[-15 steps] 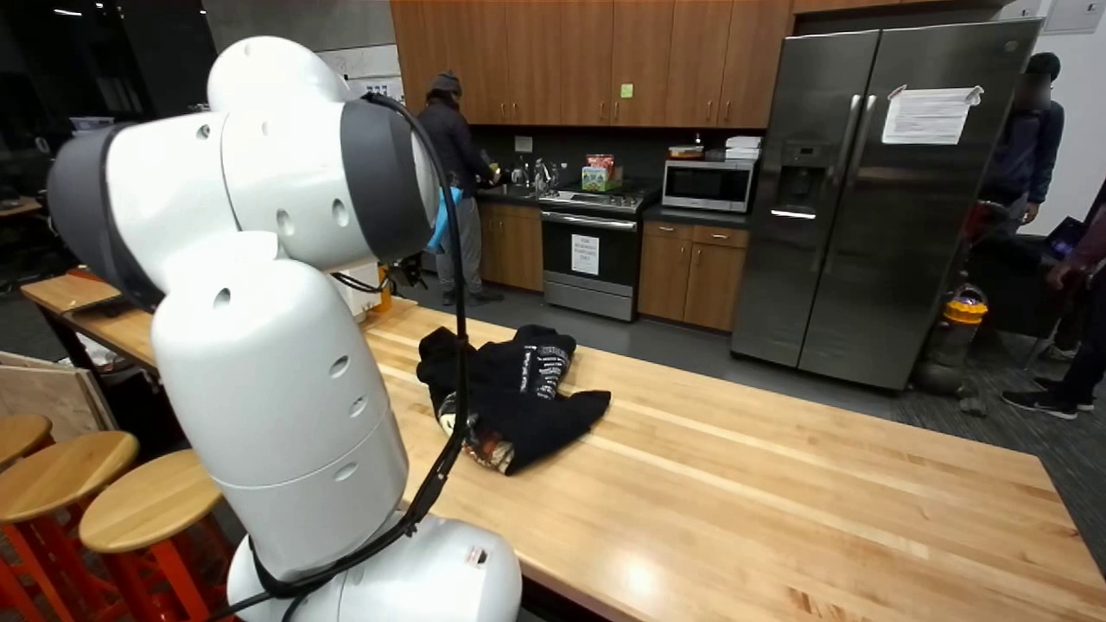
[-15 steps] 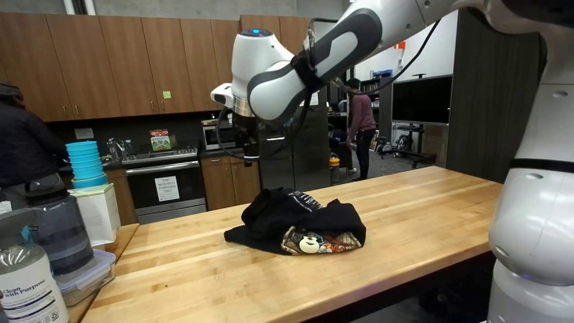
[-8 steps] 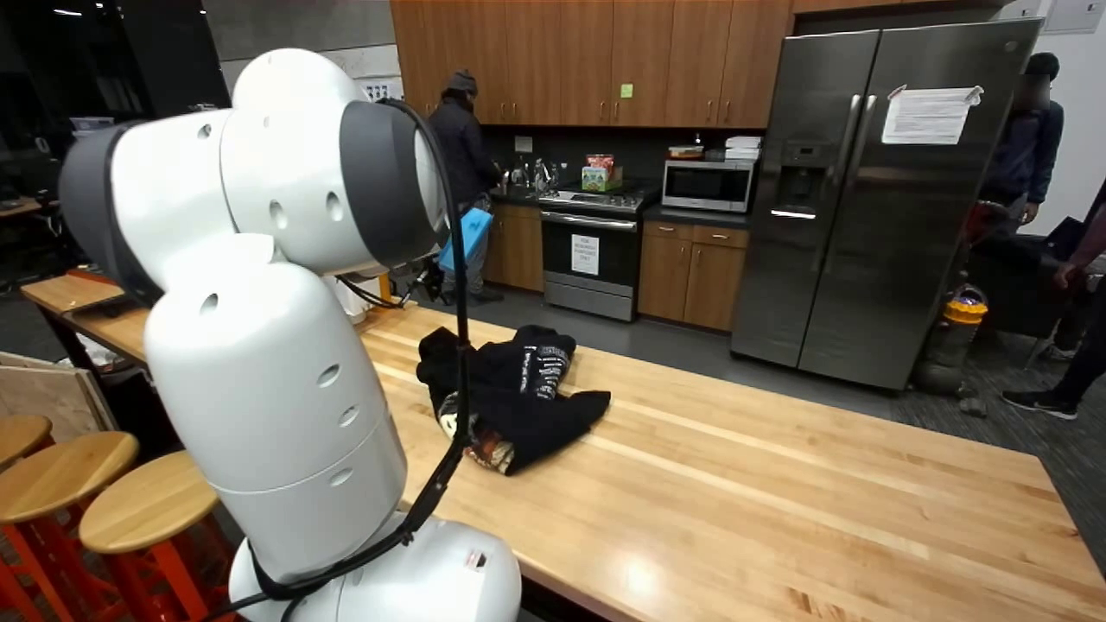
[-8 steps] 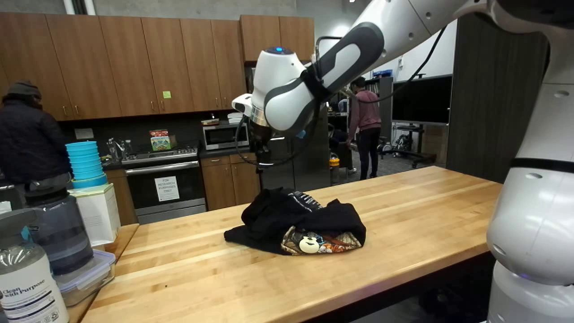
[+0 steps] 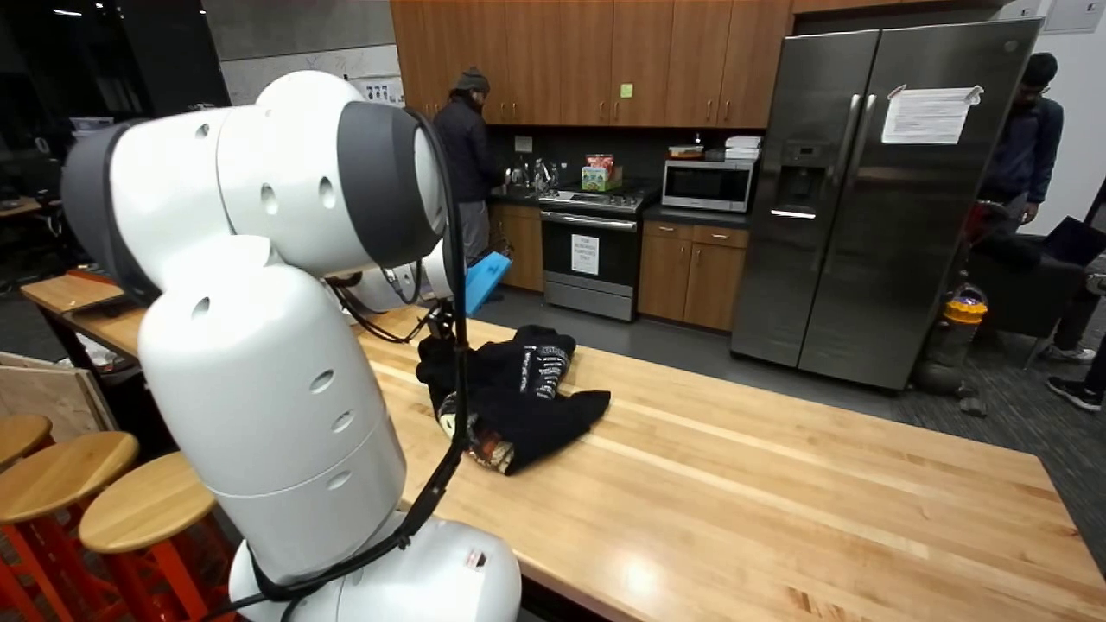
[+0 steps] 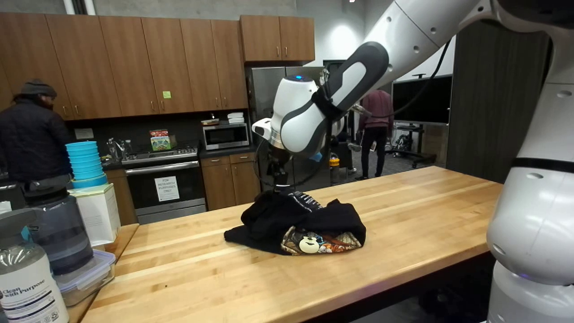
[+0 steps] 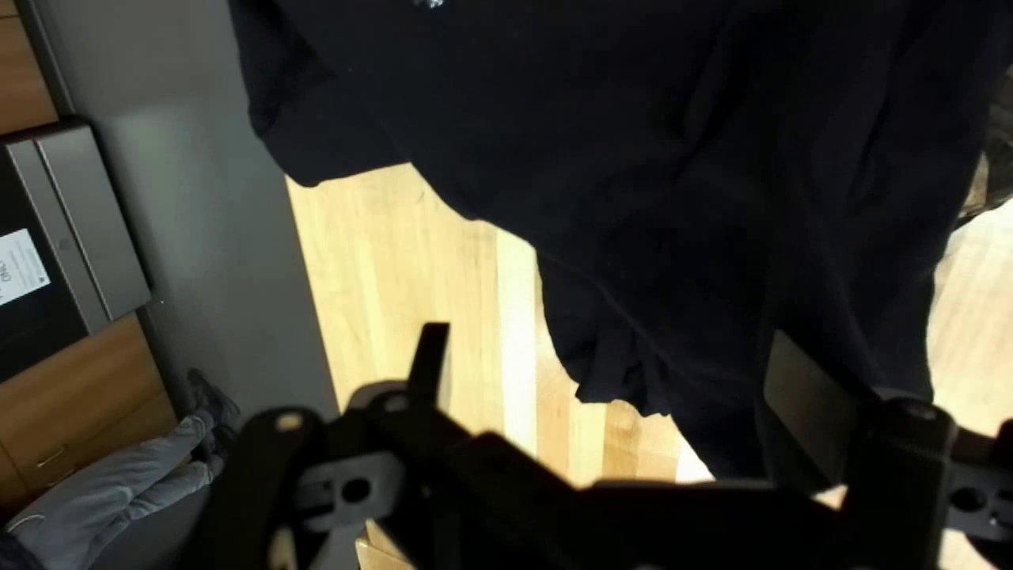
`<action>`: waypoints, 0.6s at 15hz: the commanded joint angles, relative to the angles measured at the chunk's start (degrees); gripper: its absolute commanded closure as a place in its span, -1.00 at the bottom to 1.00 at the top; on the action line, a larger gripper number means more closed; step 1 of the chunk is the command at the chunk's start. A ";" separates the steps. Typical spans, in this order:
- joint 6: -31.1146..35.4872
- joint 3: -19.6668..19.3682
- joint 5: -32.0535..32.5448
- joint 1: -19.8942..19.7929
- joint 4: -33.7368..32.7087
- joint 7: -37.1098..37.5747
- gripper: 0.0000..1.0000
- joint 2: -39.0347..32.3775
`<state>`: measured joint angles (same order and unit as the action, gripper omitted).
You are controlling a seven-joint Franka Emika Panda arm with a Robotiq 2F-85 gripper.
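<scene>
Wood-strip tabletop (image 5: pixel 778 484) fills most of the lower frame, ctr to lower right, in an exterior view. White robot arm (image 6: pixel 412 42) w/ dk joints slants in from the upper right of the frame in an exterior view; over the last sec its wrist end has dropped & shifted toward mid-frame. Black sweatshirt (image 6: pixel 296 218) lies crumpled on the tabletop, approx mid-frame in both exterior views; no visible shift in that time. Jaws are spread wide w/ nothing pinched: in wrist view one jaw shows over the tabletop at lower ctr, the other against dk cloth at lower right. In an exterior view they sit at or just above the sweatshirt's upper edge; can't tell if touching. So prob. an approach, now close enough for contact, no grip made. Multicolour print (image 6: pixel 323 243) is on the sweatshirt's lower right part; white lettering (image 6: pixel 306 201), smallest, runs near its top, too small to read.
</scene>
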<state>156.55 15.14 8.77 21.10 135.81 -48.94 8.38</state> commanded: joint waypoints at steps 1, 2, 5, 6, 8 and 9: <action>1.93 -0.81 -0.73 -0.30 5.09 0.47 -1.00 3.17; 1.96 -0.81 -0.06 -0.57 5.68 1.41 -1.00 3.05; 0.74 -0.93 0.14 -0.98 6.87 3.14 -1.00 2.94; -0.28 -0.93 0.00 -1.03 7.08 3.70 -1.00 2.95; -2.44 -1.13 -0.90 -0.81 6.64 3.49 -1.00 1.74; -4.02 -1.34 -1.89 -0.53 5.70 2.73 -1.00 0.55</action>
<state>155.92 14.45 8.73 20.14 141.94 -45.71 9.29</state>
